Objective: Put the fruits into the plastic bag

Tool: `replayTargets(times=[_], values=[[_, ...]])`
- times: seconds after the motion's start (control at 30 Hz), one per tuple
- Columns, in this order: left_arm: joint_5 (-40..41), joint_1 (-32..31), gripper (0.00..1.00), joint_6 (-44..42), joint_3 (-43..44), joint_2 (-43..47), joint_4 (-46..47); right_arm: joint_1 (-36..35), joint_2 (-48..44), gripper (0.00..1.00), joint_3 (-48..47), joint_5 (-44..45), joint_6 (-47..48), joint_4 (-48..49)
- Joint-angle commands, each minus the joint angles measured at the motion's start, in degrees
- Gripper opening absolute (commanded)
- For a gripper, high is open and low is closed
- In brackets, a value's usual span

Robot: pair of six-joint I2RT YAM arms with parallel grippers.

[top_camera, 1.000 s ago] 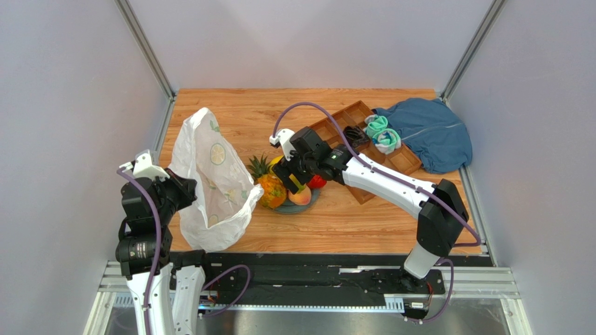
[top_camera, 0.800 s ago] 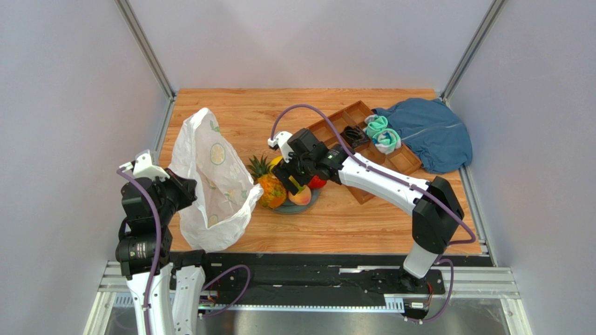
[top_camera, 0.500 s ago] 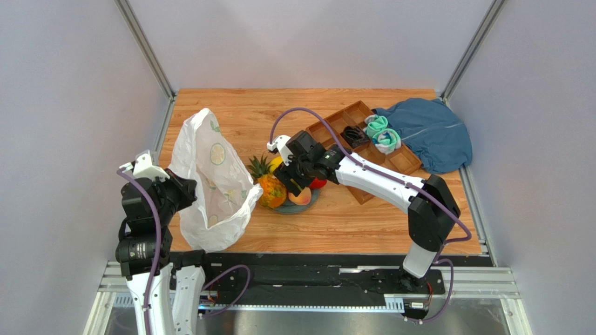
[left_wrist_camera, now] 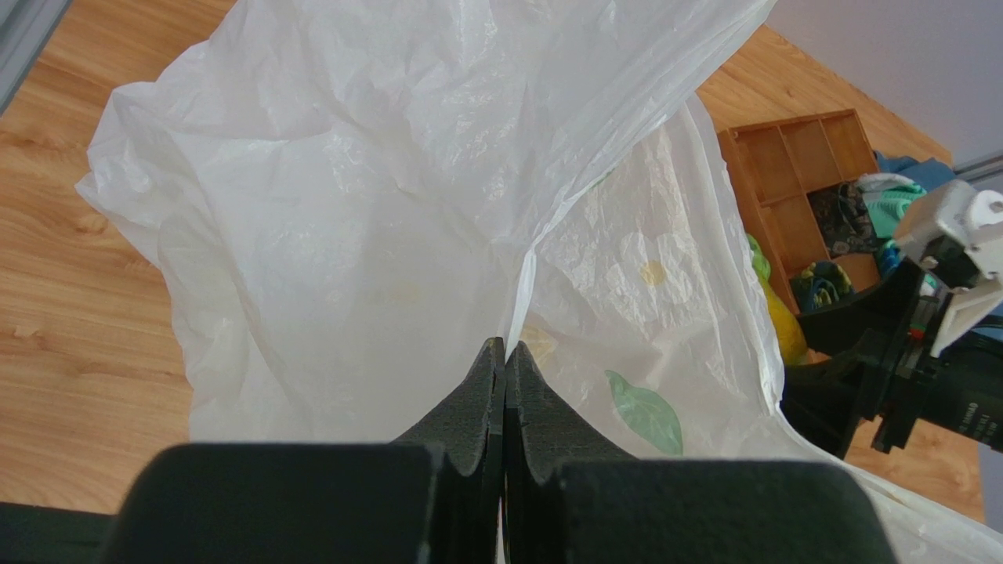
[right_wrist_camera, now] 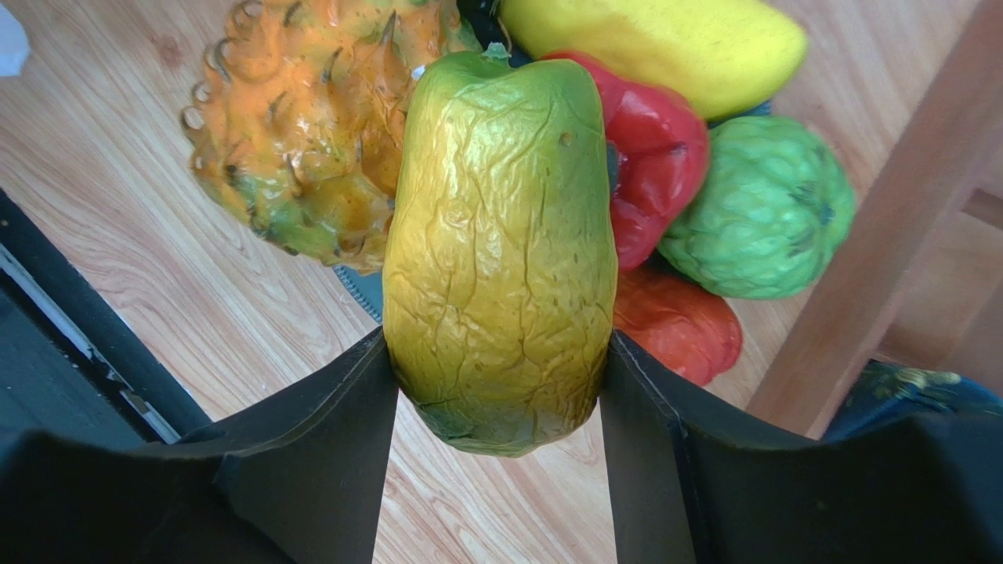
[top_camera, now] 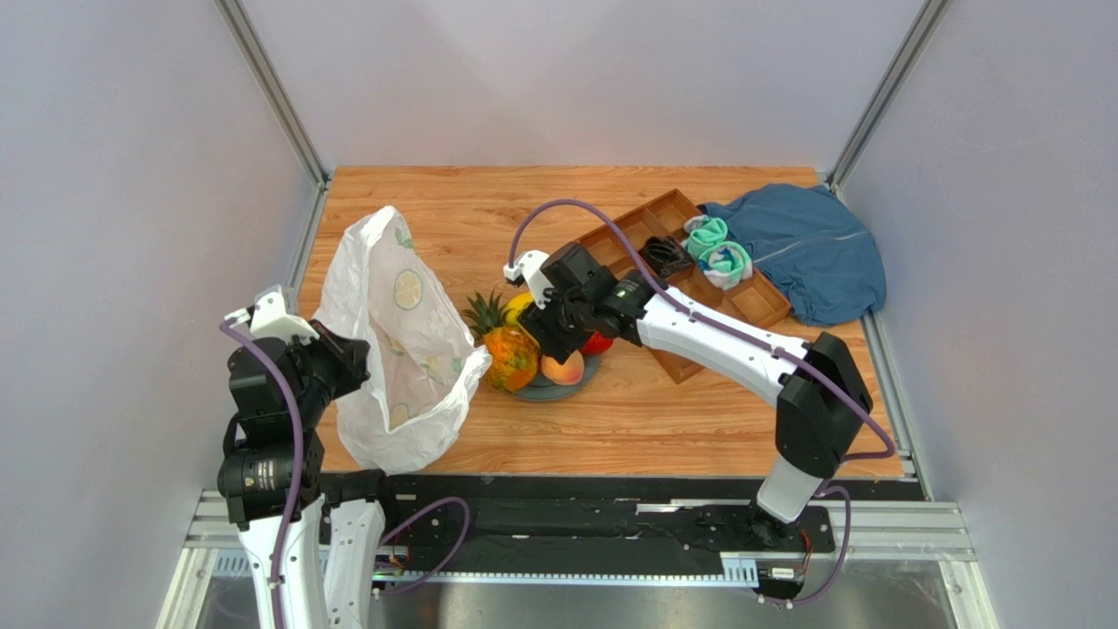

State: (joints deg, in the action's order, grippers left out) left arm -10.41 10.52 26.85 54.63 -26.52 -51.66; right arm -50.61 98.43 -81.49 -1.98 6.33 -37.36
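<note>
My right gripper (top_camera: 551,330) (right_wrist_camera: 497,353) is shut on a yellow-green mango (right_wrist_camera: 500,247), one finger on each side of it, over the fruit pile at mid-table. Behind the mango lie an orange pineapple (right_wrist_camera: 306,129) (top_camera: 508,351), a yellow banana (right_wrist_camera: 659,41), a red fruit (right_wrist_camera: 653,153), a green round fruit (right_wrist_camera: 765,206) and a red-orange fruit (right_wrist_camera: 677,323). A peach (top_camera: 564,370) lies at the pile's front. The white plastic bag (top_camera: 400,328) (left_wrist_camera: 353,235) stands open left of the pile. My left gripper (top_camera: 344,357) (left_wrist_camera: 504,347) is shut on the bag's rim and holds it up.
The fruits rest on a dark plate (top_camera: 545,391). A brown wooden compartment tray (top_camera: 755,299) at the back right holds teal socks (top_camera: 715,252) and a black sock (top_camera: 667,256). A blue cloth (top_camera: 807,249) lies right of it. Grey walls close in both sides.
My right gripper has barely moved over the fruit pile and has closed on the mango. The left arm and the bag have not moved.
</note>
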Motion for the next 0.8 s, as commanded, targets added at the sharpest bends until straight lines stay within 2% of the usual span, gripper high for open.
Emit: replayTargets(times=[0.0,0.13,0.3,0.33,0.43,0.77], values=[[-0.57,-0.07,0.00,0.22,-0.23,0.24,0.68,-0.28,-9.02,0.34,-1.13,4.67,0.61,1.77],[-0.92,-0.15,0.00,-0.22,-0.23,0.24,0.33,-0.19,-15.19,0.33,-1.38,9.45,1.41,4.83],[-1.36,-0.15,0.00,0.04,-0.58,0.24,0.42,-0.28,-18.01,0.31,-4.63,2.78,-3.24,8.97],[-1.45,-0.15,0.00,0.13,-0.58,0.24,0.51,-0.28,-17.23,0.31,-6.64,-2.54,-5.95,9.67],[-1.63,-0.15,0.00,0.04,-0.58,0.33,0.68,-0.63,-14.33,0.28,-12.08,-11.43,-10.97,9.86],[-1.71,-0.15,0.00,0.31,-1.37,1.30,0.15,-7.57,2.80,0.23,-30.37,-25.26,-12.92,0.73]])
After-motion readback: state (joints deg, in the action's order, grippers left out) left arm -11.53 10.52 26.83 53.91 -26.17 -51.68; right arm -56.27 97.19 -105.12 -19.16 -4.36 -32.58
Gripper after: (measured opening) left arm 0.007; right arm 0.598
